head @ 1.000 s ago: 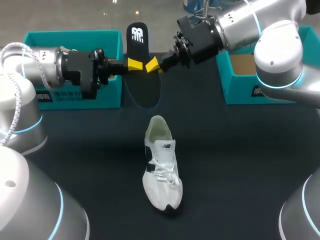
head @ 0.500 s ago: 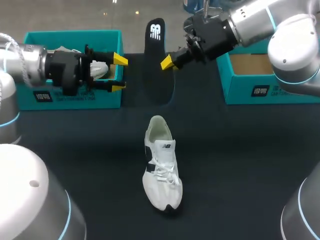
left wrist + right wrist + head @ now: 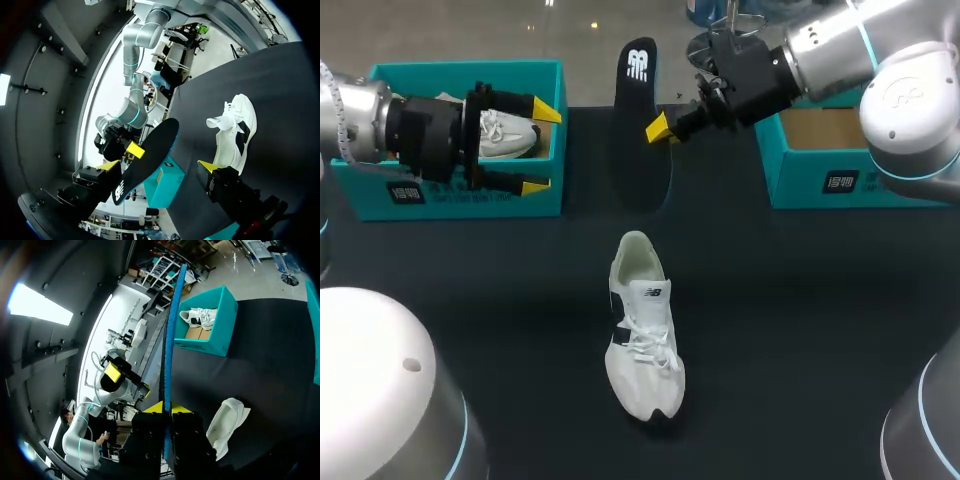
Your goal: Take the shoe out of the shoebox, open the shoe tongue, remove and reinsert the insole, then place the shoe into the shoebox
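the right tool (image 3: 660, 127) pinches the black insole (image 3: 638, 100) at its side edge, about midway along, a yellow tip pressed on each face. the insole is held tilted over the counter (image 3: 800, 300), its logo end rising away from the tool. the left tool (image 3: 541, 148) is spread wide and holds nothing. its tips hang over the inner end of the teal shoebox (image 3: 460, 68), where a second white shoe (image 3: 505, 135) lies just behind them. the white sneaker (image 3: 642, 340) lies on the counter, nearer the robot than both tools, touching neither. another teal shoebox (image 3: 820, 185) sits beside the right tool.
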Available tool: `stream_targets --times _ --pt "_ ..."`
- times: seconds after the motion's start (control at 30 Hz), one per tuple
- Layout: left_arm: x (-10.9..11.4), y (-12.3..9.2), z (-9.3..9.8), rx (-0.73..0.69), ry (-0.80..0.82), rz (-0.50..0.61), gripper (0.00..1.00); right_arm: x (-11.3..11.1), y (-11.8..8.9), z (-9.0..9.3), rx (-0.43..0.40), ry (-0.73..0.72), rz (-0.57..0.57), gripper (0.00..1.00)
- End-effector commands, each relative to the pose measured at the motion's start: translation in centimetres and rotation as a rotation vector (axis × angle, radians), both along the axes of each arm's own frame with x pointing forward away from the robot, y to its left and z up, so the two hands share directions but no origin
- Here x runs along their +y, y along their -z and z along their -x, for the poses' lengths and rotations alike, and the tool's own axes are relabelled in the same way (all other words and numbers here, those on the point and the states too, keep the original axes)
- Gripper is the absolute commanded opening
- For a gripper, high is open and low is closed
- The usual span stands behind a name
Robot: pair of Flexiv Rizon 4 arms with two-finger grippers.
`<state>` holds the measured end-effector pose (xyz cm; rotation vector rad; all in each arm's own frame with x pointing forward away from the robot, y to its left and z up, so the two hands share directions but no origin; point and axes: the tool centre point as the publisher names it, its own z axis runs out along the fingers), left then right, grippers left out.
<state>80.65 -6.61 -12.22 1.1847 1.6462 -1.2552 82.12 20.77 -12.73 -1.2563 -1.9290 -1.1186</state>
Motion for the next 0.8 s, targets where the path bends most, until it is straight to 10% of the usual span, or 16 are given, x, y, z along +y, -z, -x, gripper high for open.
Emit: stream_targets --times 0.03,0.37,0.8 --pt "0.0 0.1 0.1 -0.001 -0.001 -0.001 1.00 0.1 0.0 0.0 0.001 0.002 0.003 0.00" --pt "-0.1 -0.4 2.7 0.420 -0.485 -0.451 1.00 0.1 0.0 0.0 0.001 0.002 0.003 0.00" --pt "6.5 4.2 4.4 0.855 -0.554 -0.559 1.00 0.1 0.0 0.0 0.001 0.002 0.003 0.00"
